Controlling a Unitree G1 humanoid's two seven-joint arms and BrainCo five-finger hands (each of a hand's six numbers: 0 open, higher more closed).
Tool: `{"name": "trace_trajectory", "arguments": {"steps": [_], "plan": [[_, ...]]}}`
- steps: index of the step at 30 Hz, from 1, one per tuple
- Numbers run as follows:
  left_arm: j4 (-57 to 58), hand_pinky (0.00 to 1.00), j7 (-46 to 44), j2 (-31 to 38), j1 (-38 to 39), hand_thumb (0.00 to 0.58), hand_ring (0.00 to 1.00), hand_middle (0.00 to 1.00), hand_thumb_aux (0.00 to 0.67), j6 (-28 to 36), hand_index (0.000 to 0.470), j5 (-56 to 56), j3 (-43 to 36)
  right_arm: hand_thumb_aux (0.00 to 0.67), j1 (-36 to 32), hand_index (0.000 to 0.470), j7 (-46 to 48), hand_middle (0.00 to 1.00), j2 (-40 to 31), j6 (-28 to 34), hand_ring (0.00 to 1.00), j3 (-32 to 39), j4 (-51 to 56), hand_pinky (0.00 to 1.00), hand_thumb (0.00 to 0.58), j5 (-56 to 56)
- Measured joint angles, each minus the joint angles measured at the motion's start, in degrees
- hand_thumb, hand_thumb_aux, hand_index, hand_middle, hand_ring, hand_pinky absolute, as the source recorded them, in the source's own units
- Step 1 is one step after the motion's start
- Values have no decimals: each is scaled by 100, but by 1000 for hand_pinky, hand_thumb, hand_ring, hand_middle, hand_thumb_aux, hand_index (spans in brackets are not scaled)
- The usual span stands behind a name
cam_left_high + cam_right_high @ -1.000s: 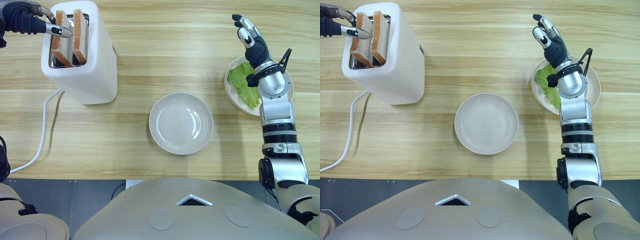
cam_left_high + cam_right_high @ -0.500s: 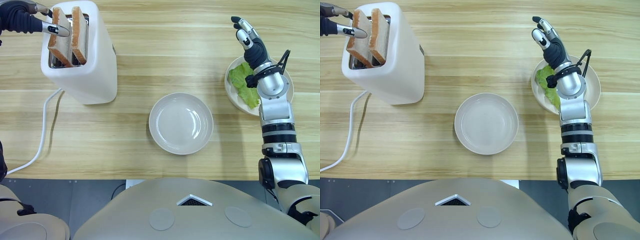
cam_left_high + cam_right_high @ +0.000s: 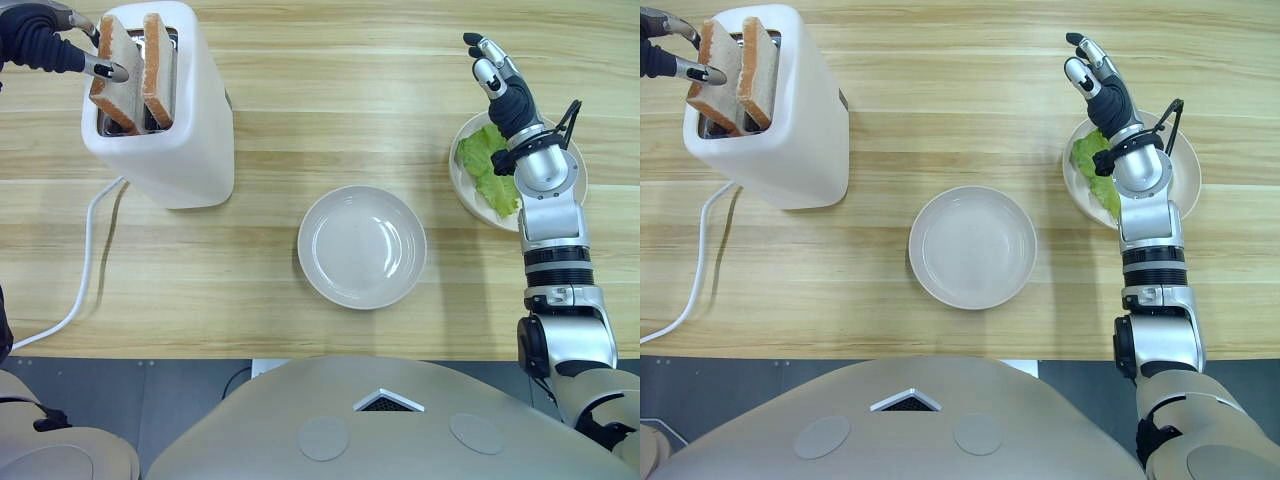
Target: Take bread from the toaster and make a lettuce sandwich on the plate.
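left hand (image 3: 40, 40): fingertips pinched on the outer bread slice (image 3: 122, 50), standing in the toaster (image 3: 170, 140) beside my fingers | risk: thin edge grip slips, or slice snags the slot | plate (image 3: 362, 295): well off to the hand's right

Kitchen-like setup, wooden table (image 3: 330, 100), toaster (image 3: 190, 140), plate (image 3: 362, 246)

Left robot hand (image 3: 40, 38) seemingly pinching; right robot hand (image 3: 498, 78) raised, fingers extended
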Motion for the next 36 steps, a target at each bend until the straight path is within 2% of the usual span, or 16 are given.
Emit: {"name": "trace_trajectory", "arguments": {"steps": [7, 8, 9, 10, 19, 20, 21, 36], "plan": [[33, 0, 70, -70, 0, 366, 0, 0, 263, -22, 184, 47, -122, 0, 0, 0, -5, 0, 0, 0, 0, 5, -18, 0, 0, -7], [33, 0, 78, -88, 0, 417, 0, 0, 315, -16, 221, 51, -129, 0, 0, 0, -6, 0, -1, 0, 0, 8, -14, 0, 0, -10], [33, 0, 84, -96, 0, 546, 0, 0, 507, -13, 356, 51, -131, 0, 0, 0, -9, 0, -1, 0, 0, 10, -8, 0, 0, -16], [31, 0, 94, -105, -7, 580, 0, 0, 670, -11, 470, 50, -137, 0, 0, 0, -13, 0, -1, 0, 0, 13, -3, 0, 0, -20], [42, 0, 111, -139, -62, 580, 0, 0, 670, 20, 470, 54, -177, 0, -3, 0, -36, 0, -6, -1, 0, 21, 65, 0, 0, -114], [46, 110, 111, -139, -87, 580, 110, 110, 670, 6, 470, 69, -181, 0, -3, 0, -37, 0, -7, -2, 0, 21, 82, 0, 0, -116], [53, 996, 116, -139, -122, 580, 996, 996, 670, -28, 470, 87, -182, 0, -4, 0, -39, 0, -8, -4, 0, 21, 91, 0, 0, -117], [104, 1000, 320, -131, -639, 580, 1000, 1000, 670, -339, 470, 93, -96, 0, -68, 0, -110, 0, -52, -129, 0, 57, 368, 0, 0, -188]]}}
